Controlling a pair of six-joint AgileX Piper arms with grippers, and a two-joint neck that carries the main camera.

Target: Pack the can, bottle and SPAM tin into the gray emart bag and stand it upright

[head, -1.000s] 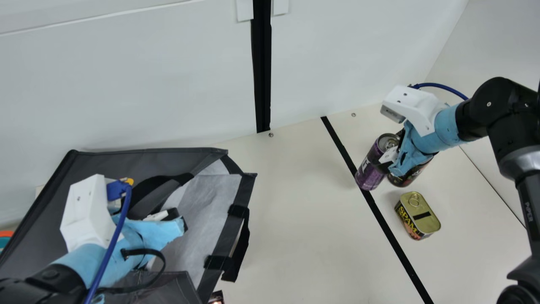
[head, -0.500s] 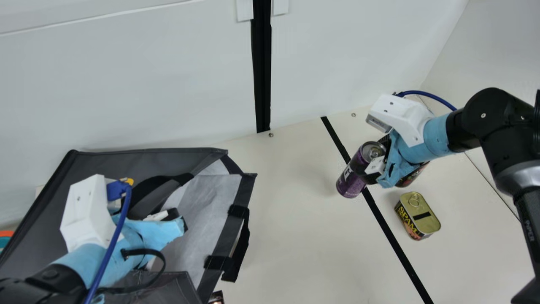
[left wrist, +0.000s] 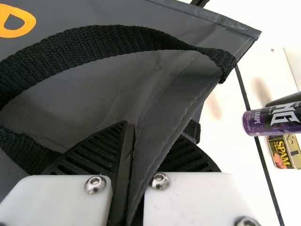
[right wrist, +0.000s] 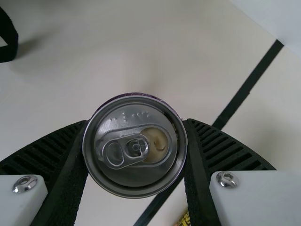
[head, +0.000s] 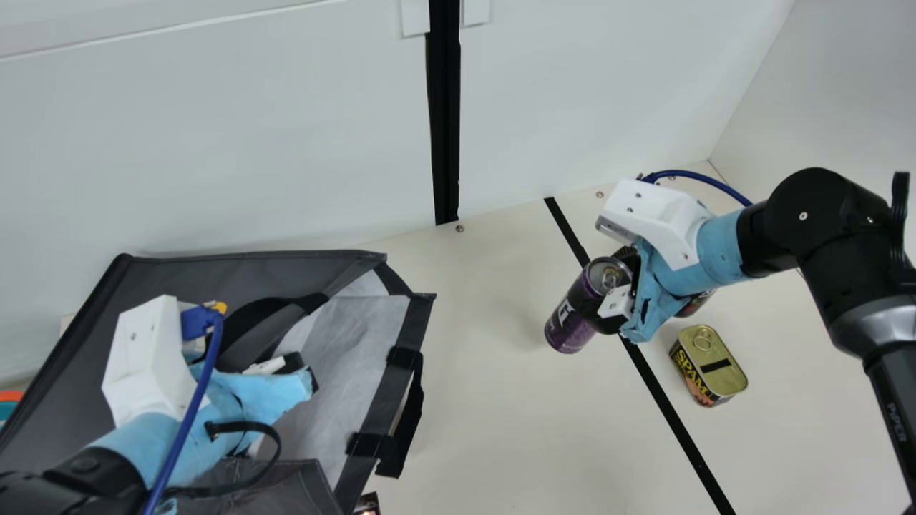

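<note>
In the main view my left gripper point(head: 300, 370) is over the gray bag point(head: 250, 270), which lies on its side with its mouth facing right. The left wrist view has this gripper point(left wrist: 138, 146) pinching the bag's fabric edge point(left wrist: 174, 99). My right gripper point(head: 617, 287) is shut around the purple can point(head: 569, 322), near its top; in the right wrist view the gripper point(right wrist: 136, 141) has the can's lid point(right wrist: 127, 174) between both fingers. A dark bottle point(head: 693, 306) is mostly hidden behind the right gripper. The SPAM tin point(head: 715, 365) stands right of the black line.
A black tape line point(head: 673, 411) crosses the table point(head: 486, 400) between bag and tin. White panels point(head: 286, 143) rise at the back. A small dark item point(head: 367, 504) pokes out beside the bag's lower edge, and an orange and teal thing point(head: 10, 402) is at far left.
My right gripper has carried the can leftward and toward the main view's bottom, across the black line and away from the bottle. The left arm, bag and tin have kept still.
</note>
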